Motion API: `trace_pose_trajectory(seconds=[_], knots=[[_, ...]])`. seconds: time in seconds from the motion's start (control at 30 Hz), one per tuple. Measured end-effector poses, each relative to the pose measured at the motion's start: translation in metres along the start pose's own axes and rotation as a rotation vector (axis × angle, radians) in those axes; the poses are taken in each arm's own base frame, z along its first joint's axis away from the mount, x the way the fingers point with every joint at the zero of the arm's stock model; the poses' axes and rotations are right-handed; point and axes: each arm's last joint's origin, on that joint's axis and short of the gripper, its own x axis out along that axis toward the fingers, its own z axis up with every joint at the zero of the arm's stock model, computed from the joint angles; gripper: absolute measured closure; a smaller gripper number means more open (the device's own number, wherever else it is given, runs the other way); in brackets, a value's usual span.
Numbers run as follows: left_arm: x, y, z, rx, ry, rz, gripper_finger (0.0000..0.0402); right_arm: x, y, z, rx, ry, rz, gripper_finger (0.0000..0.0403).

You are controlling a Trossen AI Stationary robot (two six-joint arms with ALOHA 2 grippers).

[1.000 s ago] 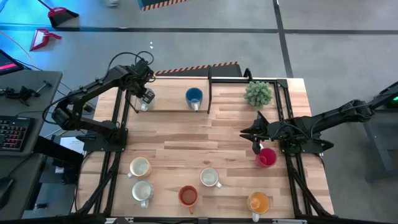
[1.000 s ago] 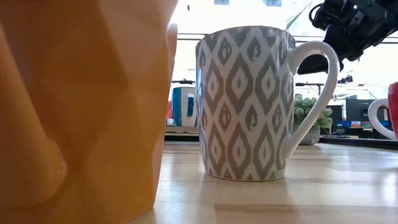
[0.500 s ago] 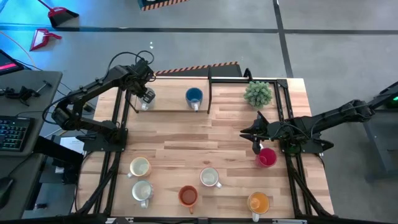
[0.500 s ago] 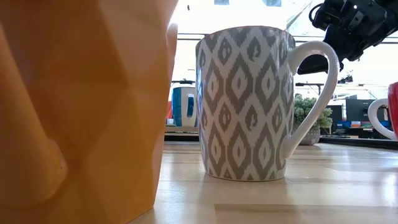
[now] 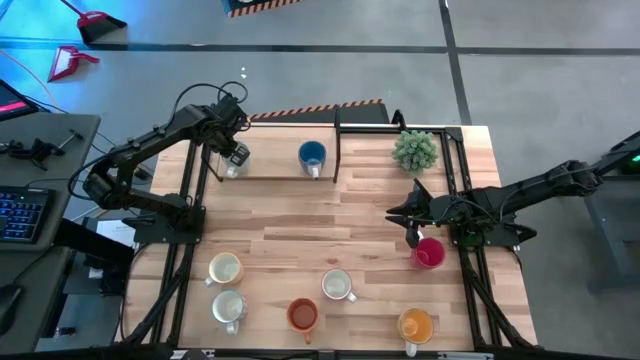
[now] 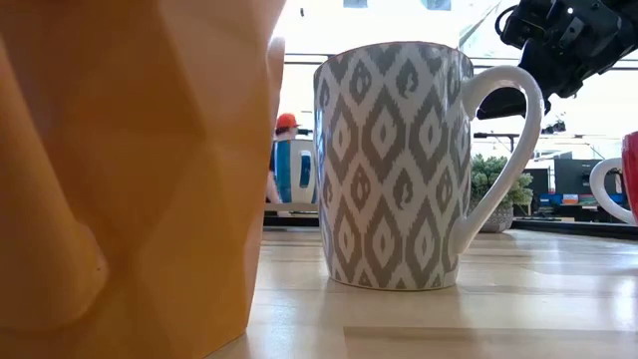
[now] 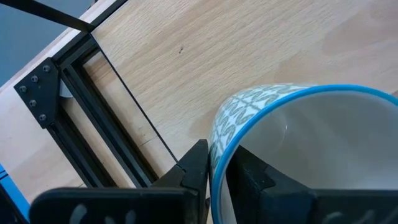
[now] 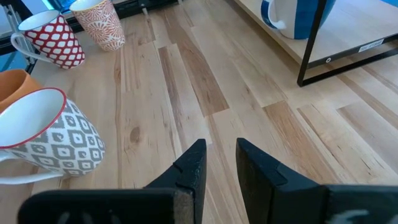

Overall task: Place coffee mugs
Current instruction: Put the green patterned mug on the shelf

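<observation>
While the left gripper (image 7: 217, 174) pinches a blue-rimmed patterned mug's (image 7: 298, 149) wall between its fingers on the raised shelf (image 5: 270, 165), the right gripper (image 8: 217, 158), fingers slightly apart, hovers empty above the tabletop (image 8: 205, 87).

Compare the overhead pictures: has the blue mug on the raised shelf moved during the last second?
No. The blue mug sits in the same spot on the shelf, just left of the black frame post, as in both earlier pictures.
</observation>
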Motion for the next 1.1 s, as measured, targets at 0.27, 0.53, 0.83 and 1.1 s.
trace_pose_trajectory(seconds=[0.27,0.53,0.83,1.1], knots=[[0.0,0.0005,0.0004,0.014,-0.005,0.017,0.0358,0.0,0.0001,-0.0001,0.0,0.001,0.002,0.0336],[0.0,0.0012,0.0006,0.047,-0.006,0.043,0.0357,0.0,0.0003,-0.0002,0.0,0.005,0.01,0.0336],[0.0,0.0015,0.0007,0.071,-0.007,0.054,0.0336,0.0,0.0003,-0.0003,0.007,0.005,0.01,0.0336],[-0.0001,0.0018,0.0007,0.077,-0.007,0.064,0.027,0.0,0.0003,-0.0001,0.007,0.005,0.009,0.0336]])
